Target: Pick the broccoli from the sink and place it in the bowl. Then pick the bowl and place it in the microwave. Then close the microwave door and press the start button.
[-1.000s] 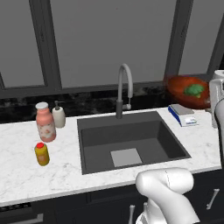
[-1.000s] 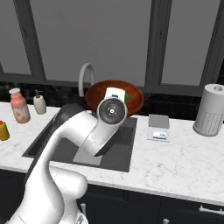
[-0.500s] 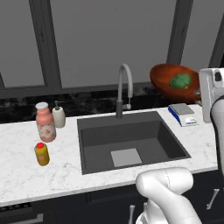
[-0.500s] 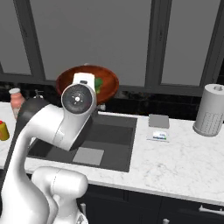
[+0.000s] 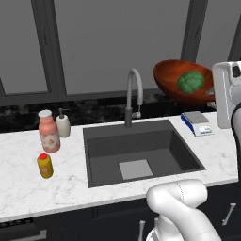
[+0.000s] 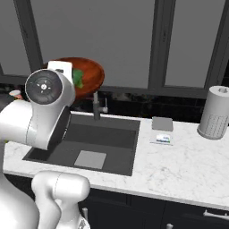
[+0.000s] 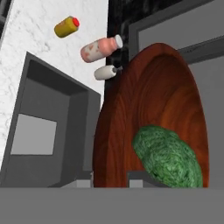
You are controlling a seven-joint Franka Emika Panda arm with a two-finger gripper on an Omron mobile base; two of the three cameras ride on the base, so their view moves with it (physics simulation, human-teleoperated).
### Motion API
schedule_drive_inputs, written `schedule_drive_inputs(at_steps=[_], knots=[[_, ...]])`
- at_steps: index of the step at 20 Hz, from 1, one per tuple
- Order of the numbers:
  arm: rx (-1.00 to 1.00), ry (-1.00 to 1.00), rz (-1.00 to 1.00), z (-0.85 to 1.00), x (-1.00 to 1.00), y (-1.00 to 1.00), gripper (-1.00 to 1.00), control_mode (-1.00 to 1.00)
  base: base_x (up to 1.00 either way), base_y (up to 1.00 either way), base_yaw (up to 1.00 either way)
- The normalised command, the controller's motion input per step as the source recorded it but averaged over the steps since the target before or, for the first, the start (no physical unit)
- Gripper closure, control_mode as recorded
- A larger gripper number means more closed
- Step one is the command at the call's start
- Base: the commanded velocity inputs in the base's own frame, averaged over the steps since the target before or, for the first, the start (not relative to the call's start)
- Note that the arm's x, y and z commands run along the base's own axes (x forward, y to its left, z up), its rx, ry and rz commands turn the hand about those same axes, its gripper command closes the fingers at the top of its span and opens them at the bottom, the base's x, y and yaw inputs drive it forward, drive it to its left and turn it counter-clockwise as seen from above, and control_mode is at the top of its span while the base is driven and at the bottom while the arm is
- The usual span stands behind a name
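Note:
The glossy reddish-brown bowl (image 5: 170,77) hangs tilted in the air above the counter, right of the faucet (image 5: 134,94). Inside it rests the green broccoli (image 5: 190,81), low against the bowl's wall. My gripper (image 5: 212,96) is shut on the bowl's right rim. In the hand view the bowl (image 7: 144,109) stands on edge between the fingertips of the gripper (image 7: 109,177), with the broccoli (image 7: 168,157) near them. From the right base view the bowl (image 6: 91,77) and broccoli (image 6: 78,77) peek out behind the hand. The dark grey sink (image 5: 136,141) lies below with nothing in it.
A pink bottle (image 5: 49,132), a white soap dispenser (image 5: 63,124) and a small yellow bottle (image 5: 45,165) stand left of the sink. A blue-edged kitchen scale (image 5: 197,123) lies to its right, and a paper towel roll (image 6: 215,112) stands far right. Dark windows back the counter.
The arm has raised the bowl with the broccoli higher and swung it left toward the faucet, tilting it more steeply.

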Motion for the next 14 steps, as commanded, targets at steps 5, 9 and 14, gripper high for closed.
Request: schedule_drive_inputs(at_steps=[5, 9, 14], knots=[[-0.01, 0.01, 0.0, 0.36, -0.34, 0.54, 1.0, -1.0, 0.0, 0.0, 0.0], [-0.03, 0.0, 0.0, 0.3, -0.25, 0.31, 1.0, -1.0, 0.0, 0.0, 0.0], [0.0, -0.07, 0.0, 0.17, -0.45, 0.0, 1.0, 1.0, -0.31, 0.0, 0.0]])
